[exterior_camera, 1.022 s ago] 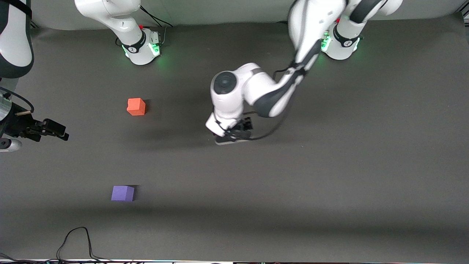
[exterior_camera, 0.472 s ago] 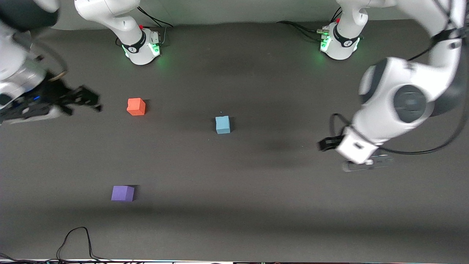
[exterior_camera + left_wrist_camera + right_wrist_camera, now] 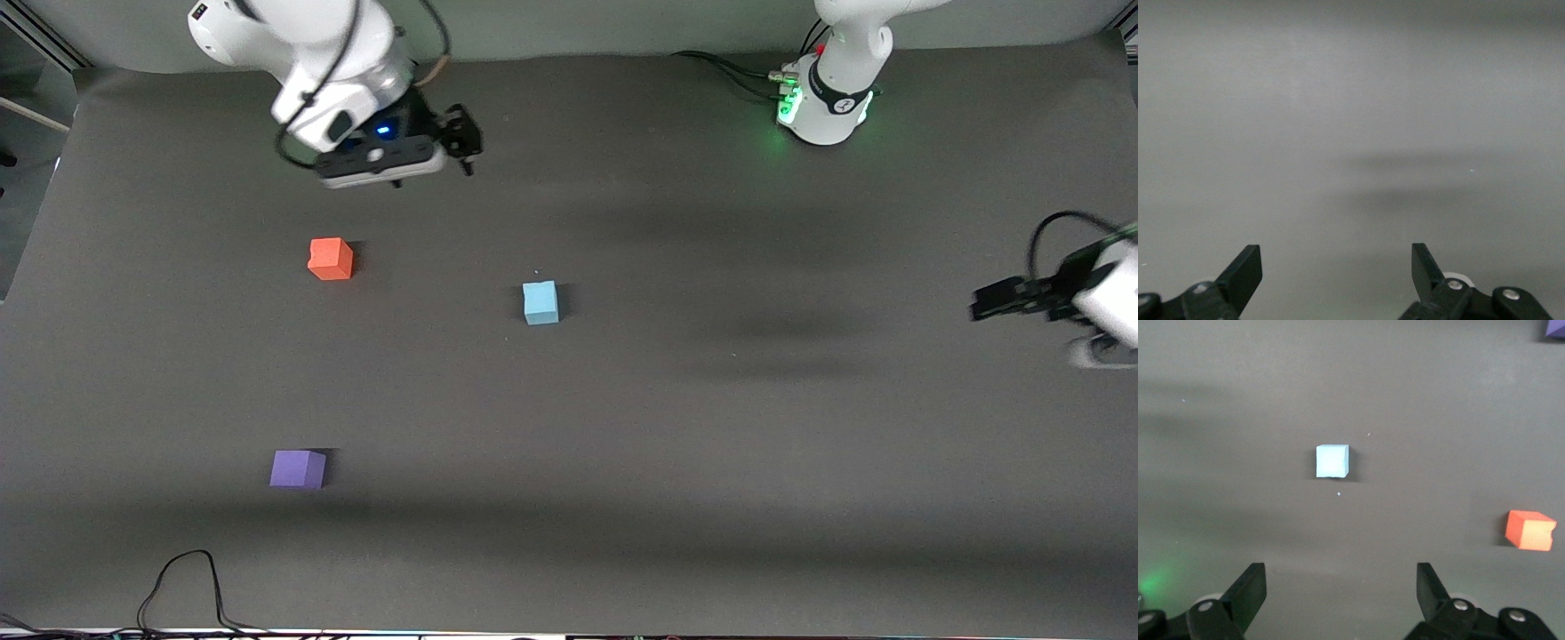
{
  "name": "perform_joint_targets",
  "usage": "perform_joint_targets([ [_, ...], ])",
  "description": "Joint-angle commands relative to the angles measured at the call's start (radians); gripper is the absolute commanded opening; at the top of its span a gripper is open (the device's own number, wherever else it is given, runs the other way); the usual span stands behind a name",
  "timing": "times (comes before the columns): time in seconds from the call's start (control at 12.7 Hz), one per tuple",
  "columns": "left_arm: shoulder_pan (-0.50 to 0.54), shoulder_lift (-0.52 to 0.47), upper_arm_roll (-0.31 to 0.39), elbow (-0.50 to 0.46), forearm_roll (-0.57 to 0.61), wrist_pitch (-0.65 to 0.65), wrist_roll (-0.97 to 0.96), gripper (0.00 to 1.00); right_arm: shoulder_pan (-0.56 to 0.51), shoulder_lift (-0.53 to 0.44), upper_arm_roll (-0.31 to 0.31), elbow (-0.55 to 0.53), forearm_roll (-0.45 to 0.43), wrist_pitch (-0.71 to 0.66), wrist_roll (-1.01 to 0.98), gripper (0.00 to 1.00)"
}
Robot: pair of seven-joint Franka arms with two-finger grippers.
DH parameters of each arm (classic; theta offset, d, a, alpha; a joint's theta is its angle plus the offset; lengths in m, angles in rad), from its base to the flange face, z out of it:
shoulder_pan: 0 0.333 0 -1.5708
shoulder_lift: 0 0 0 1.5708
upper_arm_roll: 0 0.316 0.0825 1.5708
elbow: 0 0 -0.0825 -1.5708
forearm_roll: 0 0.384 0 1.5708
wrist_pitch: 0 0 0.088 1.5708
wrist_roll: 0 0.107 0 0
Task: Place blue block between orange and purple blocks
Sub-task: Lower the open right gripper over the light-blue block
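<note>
The blue block (image 3: 540,302) sits alone mid-counter (image 3: 676,444), apart from the orange block (image 3: 331,259) and purple block (image 3: 298,468). Both end effectors hang empty with fingers apart: the right end effector (image 3: 458,142) over the counter near its base, the left end effector (image 3: 1000,298) over its own end.

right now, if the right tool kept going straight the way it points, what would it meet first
Most likely the blue block: it sits nearly centred ahead of the open right tool, with bare table before it. Depth is hard to judge.

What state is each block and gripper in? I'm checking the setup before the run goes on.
blue block: flat on the table, untouched, not between the other two.
orange block: resting on the table, free.
purple block: resting on the table, nearest the front camera, free.
left gripper: open, empty, at the left arm's end of the table.
right gripper: open, empty, over bare table near its base.
</note>
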Motion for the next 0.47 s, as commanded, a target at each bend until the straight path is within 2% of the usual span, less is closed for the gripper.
perform_joint_targets([
  [0.0, -0.001, -0.093, -0.01, -0.033, 0.0, -0.044, 0.02, 1.0, 0.022, 0.039, -0.02, -0.013, 0.033, 0.05, 0.027, 1.0],
  [0.31, -0.009, -0.13, -0.014, -0.013, -0.002, -0.099, 0.02, 1.0, 0.032, 0.09, -0.02, -0.151, 0.04, 0.267, 0.082, 1.0],
  [0.39, -0.013, -0.133, -0.019, -0.013, -0.002, -0.104, 0.019, 1.0, 0.064, 0.106, -0.02, -0.194, 0.039, 0.336, 0.108, 1.0],
])
